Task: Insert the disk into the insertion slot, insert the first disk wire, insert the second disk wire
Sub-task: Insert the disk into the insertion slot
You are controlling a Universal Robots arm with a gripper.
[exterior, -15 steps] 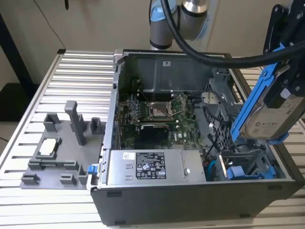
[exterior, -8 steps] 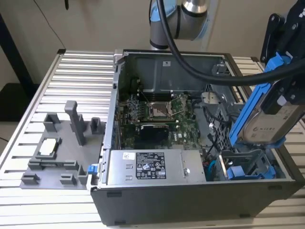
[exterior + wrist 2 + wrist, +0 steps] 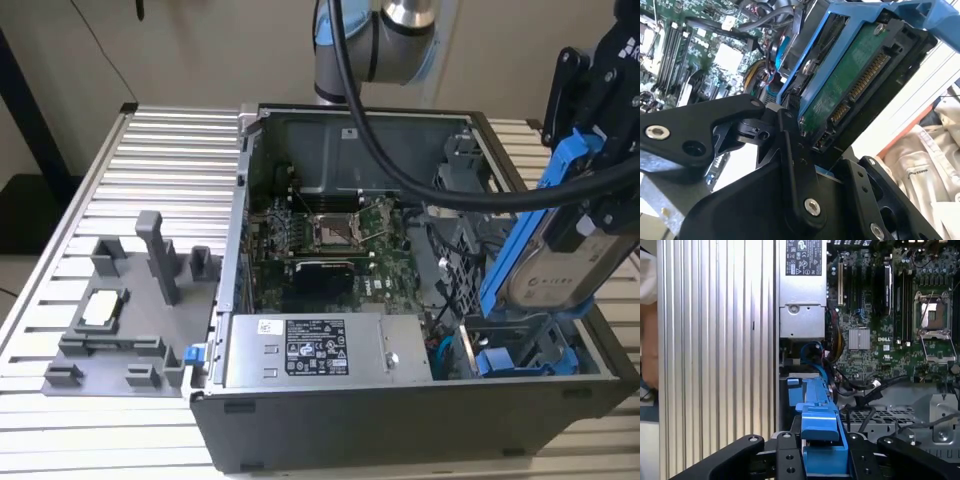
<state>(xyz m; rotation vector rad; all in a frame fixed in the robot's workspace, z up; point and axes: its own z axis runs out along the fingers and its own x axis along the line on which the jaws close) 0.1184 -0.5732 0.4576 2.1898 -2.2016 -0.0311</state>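
Disk (image 3: pixel 556 270) in its blue carrier hangs over the scene's larger things: the ribbed metal table (image 3: pixel 170 160) and the open computer case (image 3: pixel 400 420) on it, with the green motherboard (image 3: pixel 330 240) and grey power supply (image 3: pixel 310 350) inside. It tilts above the case's corner at the exterior view's right, lower end near the drive cage (image 3: pixel 525 330) — clenched edgewise by the black gripper (image 3: pixel 824 452).

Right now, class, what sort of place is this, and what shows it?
Likely a robotics lab workbench: a ribbed metal table, an open computer case on it, and the gripper holding the disk.
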